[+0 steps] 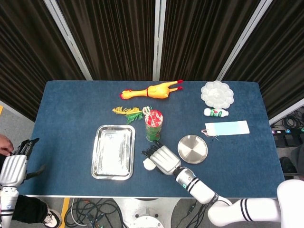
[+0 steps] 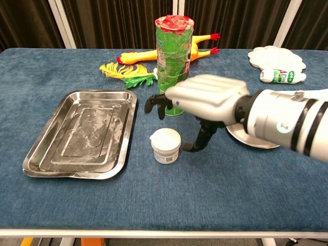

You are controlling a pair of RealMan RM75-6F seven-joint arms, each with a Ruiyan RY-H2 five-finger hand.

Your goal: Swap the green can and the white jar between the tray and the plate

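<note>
- We see the white robot right hand (image 2: 205, 100) hovering over the small white lidded jar (image 2: 165, 145) with its fingers spread apart and nothing held; the jar stands free on the blue tablecloth (image 2: 164, 195), just beside the right rim of the rectangular steel tray (image 2: 128, 128).
- From the head view, the right hand (image 1: 164, 159) covers part of the jar (image 1: 149, 164), but most of its lid shows there.
- The tall green can with a red lid (image 2: 174, 64) stands upright on the cloth behind the hand, on neither the tray nor the round steel plate (image 2: 256, 141); the fingers (image 2: 156, 102) cross in front of its lower part in the chest view.
- The plate is mostly hidden by the right forearm in the chest view; the head view shows the plate (image 1: 192, 149) whole, with nothing on it.
- The left hand (image 1: 14, 166) sits off the table's left edge, partly cut off; its fingers look loosely extended and hold nothing.
- We count one tray, one plate, one can, one jar.
- Beyond those: one yellow rubber chicken (image 1: 152, 90), one yellow and green feathery sprig (image 1: 128, 112), one white flower-shaped palette (image 1: 217, 93), one small white bottle lying on its side (image 1: 215, 112), and one pale blue card with a string at one end.
- The bottle's label is too small to read.
</note>
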